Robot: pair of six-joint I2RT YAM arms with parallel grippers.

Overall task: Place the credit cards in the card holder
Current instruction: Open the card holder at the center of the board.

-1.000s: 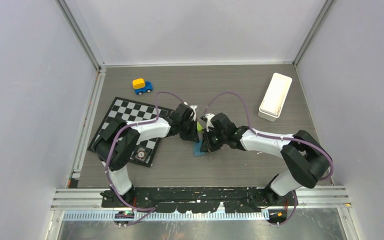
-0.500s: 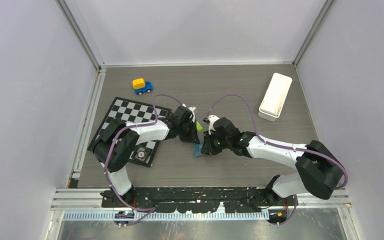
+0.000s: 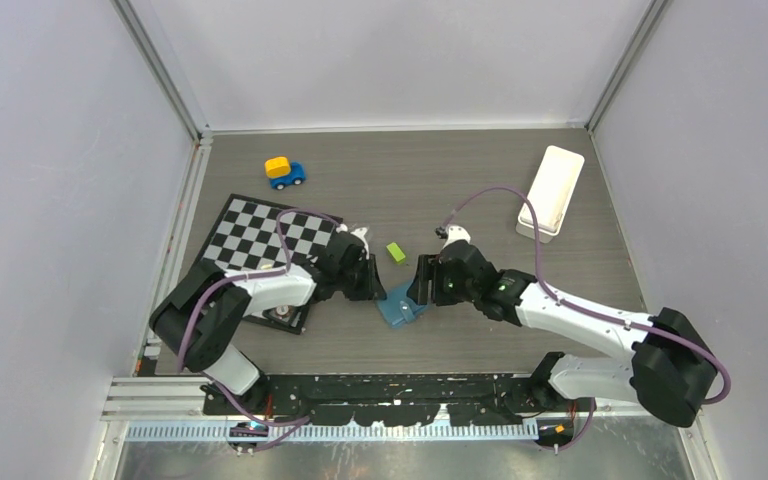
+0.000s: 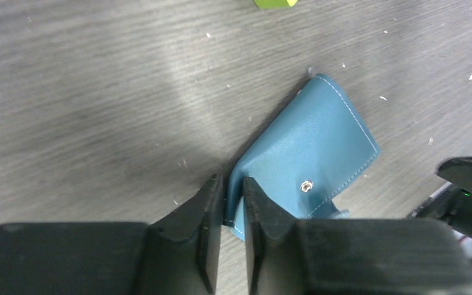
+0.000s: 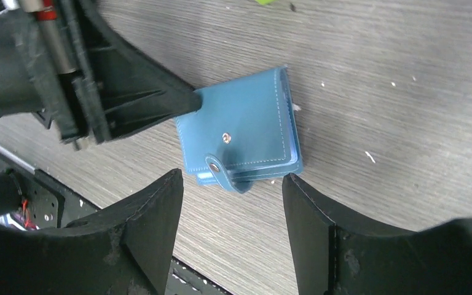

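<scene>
I had the left gripper (image 4: 232, 192) nipped almost shut on a corner of the card holder (image 4: 312, 144), which lay folded on the table (image 3: 480, 170), probably to steady it. The right gripper (image 5: 230, 182) hung above it, jaws wide and empty. I saw no credit cards; a lime-green block (image 3: 396, 253) sat near, blocking nothing.

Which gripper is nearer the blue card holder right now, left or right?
Left. The left gripper has its fingers closed on a corner of the card holder. The right gripper hangs open above it, one finger to each side, apparently not touching.
</scene>
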